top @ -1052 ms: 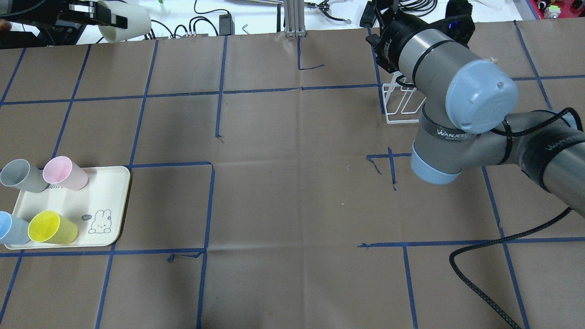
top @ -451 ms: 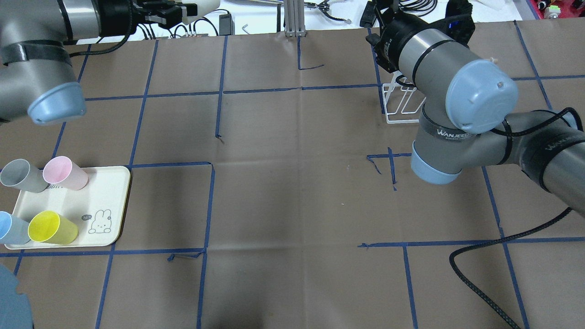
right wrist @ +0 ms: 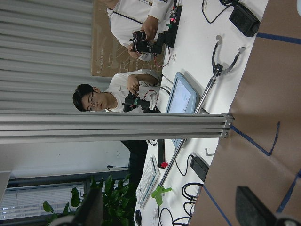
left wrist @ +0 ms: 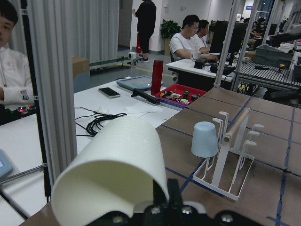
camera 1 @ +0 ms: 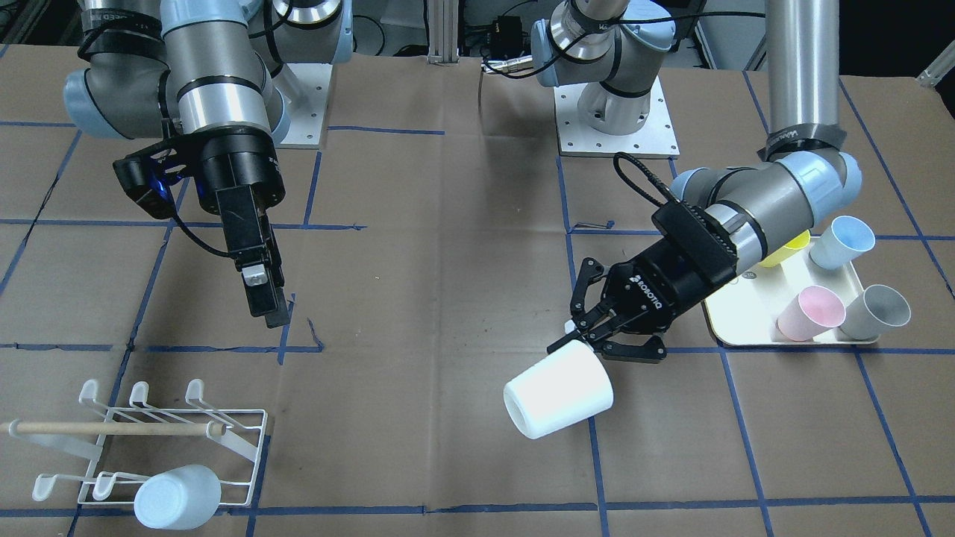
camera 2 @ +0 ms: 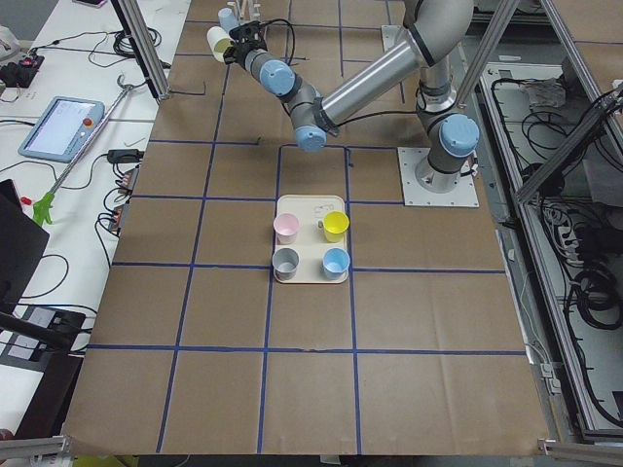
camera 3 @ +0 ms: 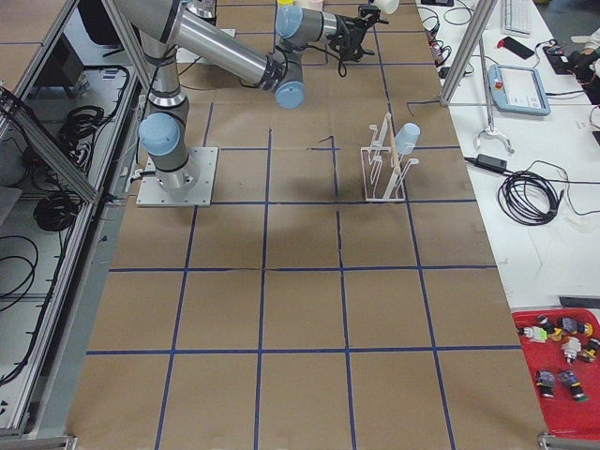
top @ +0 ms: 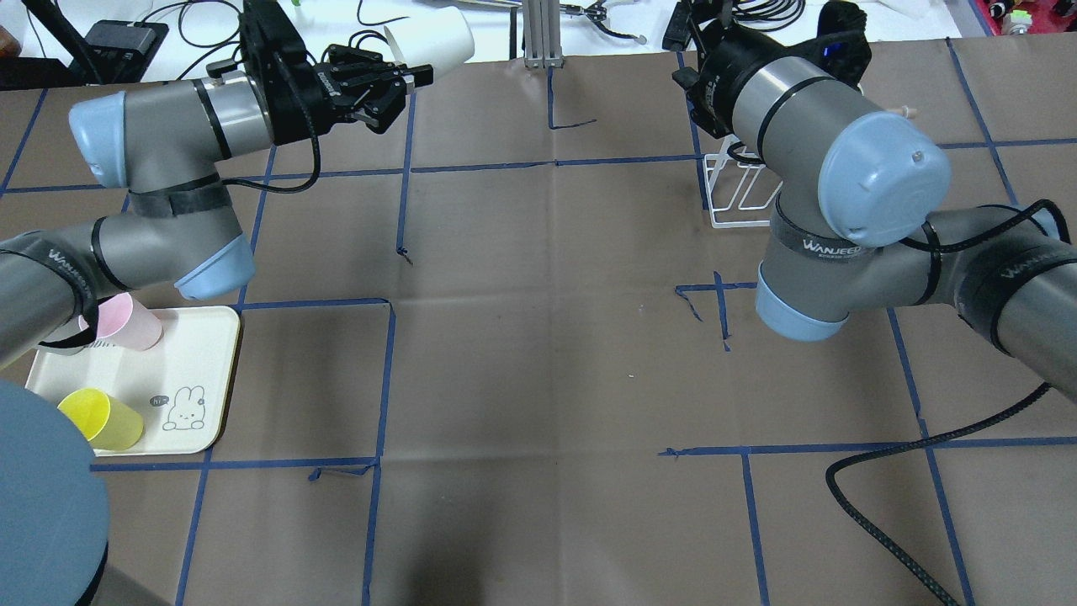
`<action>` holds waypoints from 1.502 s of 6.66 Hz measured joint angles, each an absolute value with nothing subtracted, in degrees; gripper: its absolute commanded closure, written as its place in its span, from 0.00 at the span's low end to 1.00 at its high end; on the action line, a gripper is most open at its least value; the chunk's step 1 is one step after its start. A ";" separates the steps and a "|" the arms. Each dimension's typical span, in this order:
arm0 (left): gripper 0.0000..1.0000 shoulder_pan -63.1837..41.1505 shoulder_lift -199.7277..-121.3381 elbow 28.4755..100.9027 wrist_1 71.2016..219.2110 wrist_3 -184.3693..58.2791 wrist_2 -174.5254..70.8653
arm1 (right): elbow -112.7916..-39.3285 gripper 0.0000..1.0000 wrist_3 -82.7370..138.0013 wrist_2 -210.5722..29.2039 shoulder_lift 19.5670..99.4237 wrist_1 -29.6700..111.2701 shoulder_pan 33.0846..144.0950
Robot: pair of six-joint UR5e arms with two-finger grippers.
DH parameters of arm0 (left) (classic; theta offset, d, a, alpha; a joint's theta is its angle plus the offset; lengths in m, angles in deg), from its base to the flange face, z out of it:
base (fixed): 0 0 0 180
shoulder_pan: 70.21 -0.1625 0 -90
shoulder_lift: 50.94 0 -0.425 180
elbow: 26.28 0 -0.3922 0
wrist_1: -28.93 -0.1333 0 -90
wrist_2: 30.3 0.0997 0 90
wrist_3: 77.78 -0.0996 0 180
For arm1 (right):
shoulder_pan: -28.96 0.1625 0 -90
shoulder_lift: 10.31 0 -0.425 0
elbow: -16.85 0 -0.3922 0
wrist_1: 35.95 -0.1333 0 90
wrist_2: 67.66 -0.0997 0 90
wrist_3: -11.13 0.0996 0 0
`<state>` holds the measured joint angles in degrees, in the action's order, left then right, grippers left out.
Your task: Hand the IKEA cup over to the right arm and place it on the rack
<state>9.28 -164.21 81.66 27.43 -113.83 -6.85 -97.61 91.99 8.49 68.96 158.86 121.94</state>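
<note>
- My left tool (camera 1: 589, 341) is clamped on the wide rim end of the white tapered plastic cup (camera 1: 559, 397), which it holds in the air over the brown paper-covered bench (camera 1: 448, 298).
- The cup's long axis lies nearly level, with the narrow end pointing away from my left tool and towards my right side.
- My right tool (camera 1: 268, 309) points mostly sideways with its fingers spread, well apart from the cup and nearer the white wire rack (camera 1: 112, 428).

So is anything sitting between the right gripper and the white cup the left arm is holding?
Nothing visible. Between the right gripper and the white cup in the left gripper, only open table shows. The rack lies off to the side, not between them.
</note>
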 measured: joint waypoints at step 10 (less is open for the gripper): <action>0.97 18.73 -165.25 82.78 23.57 -113.28 -1.73 | -93.70 0.01 101.71 8.49 60.02 159.26 130.21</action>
